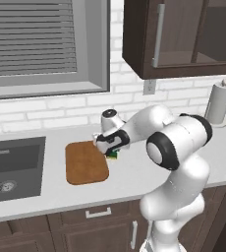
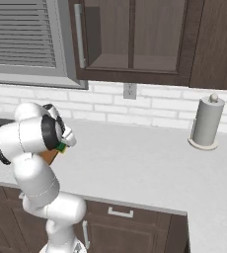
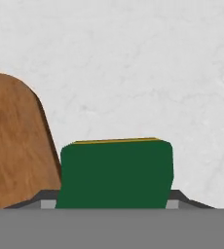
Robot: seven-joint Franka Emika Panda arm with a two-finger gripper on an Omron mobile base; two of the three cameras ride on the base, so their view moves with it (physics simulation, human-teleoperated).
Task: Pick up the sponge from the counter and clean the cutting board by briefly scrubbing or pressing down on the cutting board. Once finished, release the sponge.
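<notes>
Sink: dark grey inset basin at the 9 o'clock edge of the left base view, sunk in the tabletop, apart from the board.
Cutting board: brown wooden rectangle with rounded corners, lying flat on the light tabletop, to the 3 o'clock side of the sink; in the hand view it fills the 8 o'clock part with one rounded corner up.
Claw: hangs low over the board's 3 o'clock edge, at the end of the white arm; fingers mostly hidden behind the hand in both base views. In the hand view the green block sits squarely between the two dark tips, so the claw is pinching the sponge, jaws standing wide on it.
Sponge: green top with a thin yellow layer showing along its far edge; held at the claw, just beside the board's edge and over bare tabletop in the hand view. Whether it touches the surface, I cannot tell. A small green-yellow bit shows under the hand in the left base view.
Paper towel roll: upright on its holder at 3 o'clock, well apart from the board, near the brick wall.
</notes>
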